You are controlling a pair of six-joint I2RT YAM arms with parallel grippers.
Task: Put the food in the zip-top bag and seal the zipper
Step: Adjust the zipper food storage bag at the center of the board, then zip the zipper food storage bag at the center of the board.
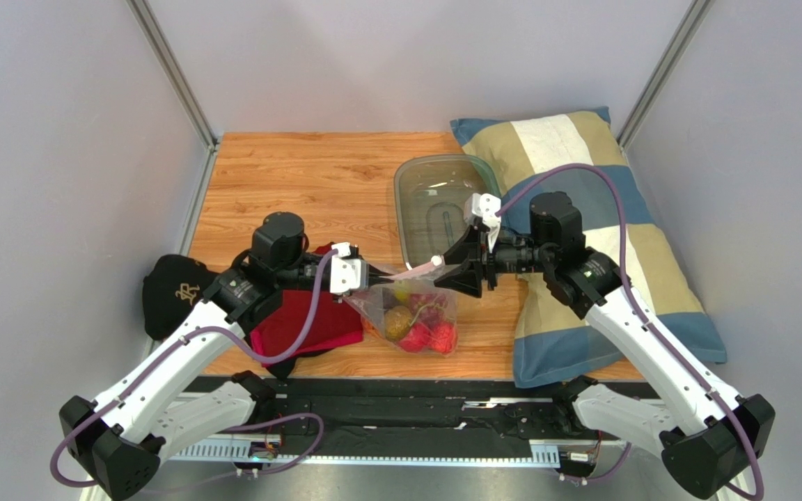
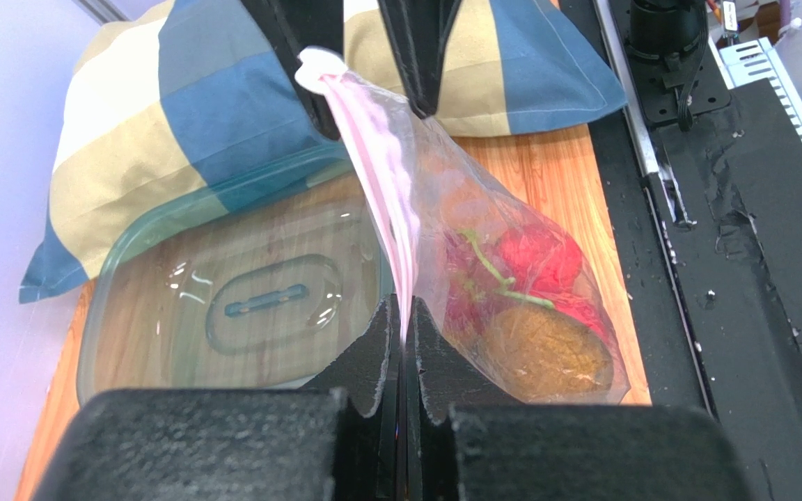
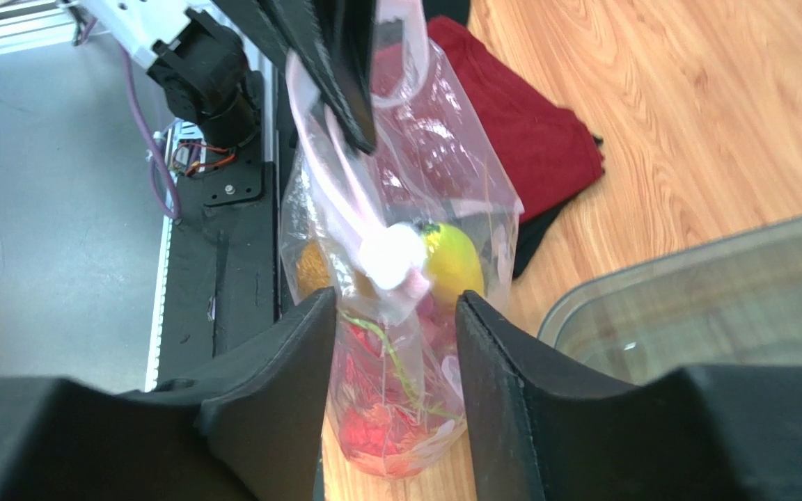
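Observation:
The zip-top bag (image 1: 416, 313) hangs above the wooden table between my two grippers, and the food (image 1: 423, 326) is bunched in its bottom. Through the plastic I see a red strawberry (image 2: 541, 259), an orange pumpkin (image 2: 546, 353) and a yellow piece (image 3: 453, 261). The pink zipper (image 2: 382, 177) runs taut along the mouth. My left gripper (image 2: 405, 311) is shut on the near end of that strip. My right gripper (image 3: 395, 301) straddles the strip's other end with its jaws apart, and its fingers (image 2: 421, 52) show at the top of the left wrist view.
A clear rigid tub (image 1: 407, 198) stands upright behind the bag. A striped pillow (image 1: 604, 240) fills the right side of the table. A red cloth (image 1: 306, 318) and a black cap (image 1: 175, 292) lie at the left. A black rail (image 1: 405, 402) runs along the near edge.

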